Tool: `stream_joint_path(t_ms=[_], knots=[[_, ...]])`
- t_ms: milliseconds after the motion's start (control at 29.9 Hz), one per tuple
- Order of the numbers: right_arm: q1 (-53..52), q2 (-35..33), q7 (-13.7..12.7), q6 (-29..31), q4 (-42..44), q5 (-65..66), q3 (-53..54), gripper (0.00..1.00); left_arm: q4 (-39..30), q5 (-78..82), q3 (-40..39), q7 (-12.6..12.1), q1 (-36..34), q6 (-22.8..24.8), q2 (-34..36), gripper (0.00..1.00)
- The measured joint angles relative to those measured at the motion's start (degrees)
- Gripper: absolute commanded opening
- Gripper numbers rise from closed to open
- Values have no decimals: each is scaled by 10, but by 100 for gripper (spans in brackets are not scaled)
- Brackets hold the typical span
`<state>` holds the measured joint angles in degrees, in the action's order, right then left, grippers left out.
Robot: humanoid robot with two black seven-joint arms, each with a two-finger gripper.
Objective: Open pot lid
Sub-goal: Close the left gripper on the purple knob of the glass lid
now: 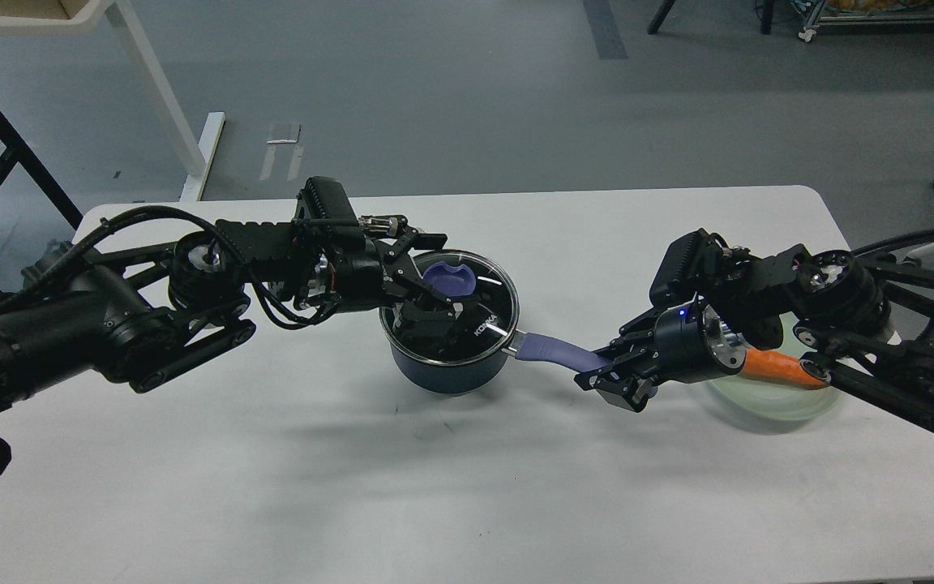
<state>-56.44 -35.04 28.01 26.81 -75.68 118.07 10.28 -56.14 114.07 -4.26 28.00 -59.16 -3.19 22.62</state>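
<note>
A dark blue pot (449,367) stands mid-table with its glass lid (490,318) on. The lid has a purple knob (451,279). The pot's purple handle (550,349) points right. My left gripper (441,280) is open and low over the lid. One finger lies behind the knob and the other in front of it, and I cannot tell whether they touch it. My right gripper (606,375) is shut on the far end of the pot handle.
An orange carrot (777,367) lies in a pale green translucent dish (767,407) under my right forearm, at the table's right. The white table (272,454) ends just behind the pot. A white desk leg (160,97) stands on the floor at the back left.
</note>
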Motion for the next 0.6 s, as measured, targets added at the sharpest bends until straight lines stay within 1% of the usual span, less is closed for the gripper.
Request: stream_joint_path(t_ms=[134, 301, 368, 435, 468, 602], knots=[[1, 0, 0, 0, 0, 0, 0, 33, 17, 0, 5, 0, 1, -8, -10, 99], [1, 0, 0, 0, 0, 0, -1, 33, 28, 0, 11, 0, 5, -18, -18, 94], [1, 0, 0, 0, 0, 0, -1, 34, 31, 0, 13, 0, 5, -21, -18, 84], [1, 0, 0, 0, 0, 0, -1, 34, 32, 0, 15, 0, 6, -22, -19, 72], [1, 0, 0, 0, 0, 0, 0, 34, 33, 0, 16, 0, 6, -24, -19, 69], [1, 0, 0, 0, 0, 0, 0, 34, 34, -1, 16, 0, 8, -29, -19, 65]])
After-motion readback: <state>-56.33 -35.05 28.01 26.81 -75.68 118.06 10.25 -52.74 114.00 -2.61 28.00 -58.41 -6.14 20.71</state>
